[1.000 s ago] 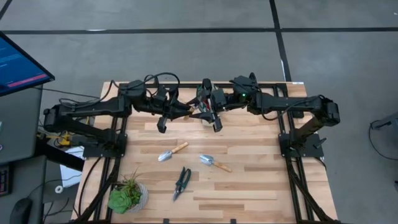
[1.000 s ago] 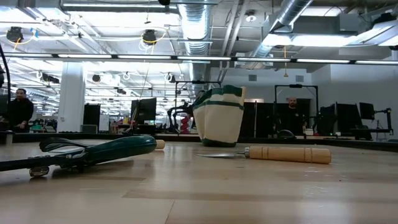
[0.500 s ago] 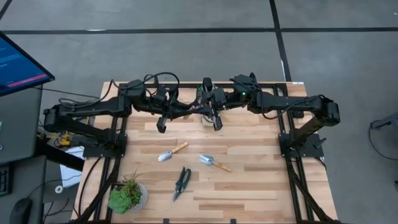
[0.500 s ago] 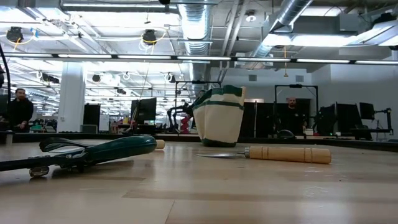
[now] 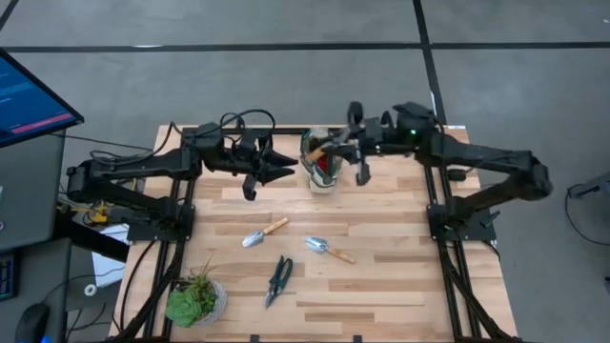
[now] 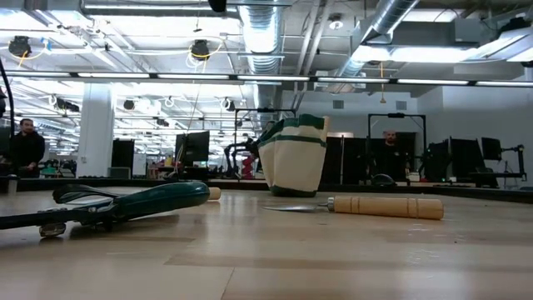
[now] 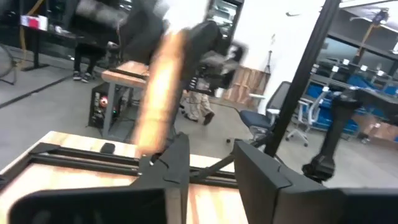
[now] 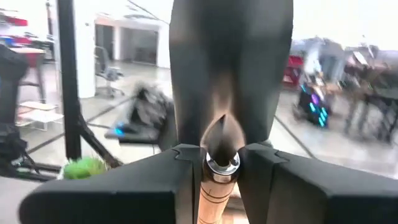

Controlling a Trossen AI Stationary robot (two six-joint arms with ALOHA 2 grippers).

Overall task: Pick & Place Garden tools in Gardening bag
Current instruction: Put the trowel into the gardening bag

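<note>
The gardening bag (image 5: 322,175), cream with green trim, stands upright at the table's far middle and also shows in the low view (image 6: 292,157). Above its far rim my right gripper (image 5: 334,149) is shut on a wooden-handled garden tool (image 5: 318,150). My left gripper (image 5: 286,172) stands open just left of the bag, with nothing between its fingers (image 7: 176,171). Two more trowels (image 5: 264,232) (image 5: 329,250) and the dark shears (image 5: 278,279) lie flat on the table nearer the front. My right gripper pinches the tool between its two fingers (image 8: 181,180) where the wooden handle meets the metal collar (image 8: 222,164). The fingers come level from the table's right and lie across the tool. The tool slants, blade up and handle down toward the bag's mouth, lifted clear of the table.
A potted green plant (image 5: 195,300) sits at the near left corner. In the low view the shears (image 6: 125,202) and a trowel handle (image 6: 387,206) lie in front of the bag. A monitor (image 5: 29,100) stands off the table's left.
The tool has passed from my left gripper to my right. The right gripper closed in on it beside the bag, then drew back toward the table's right and far edge with it, tipping the handle over the bag. My left gripper has let go and stays left of the bag.
</note>
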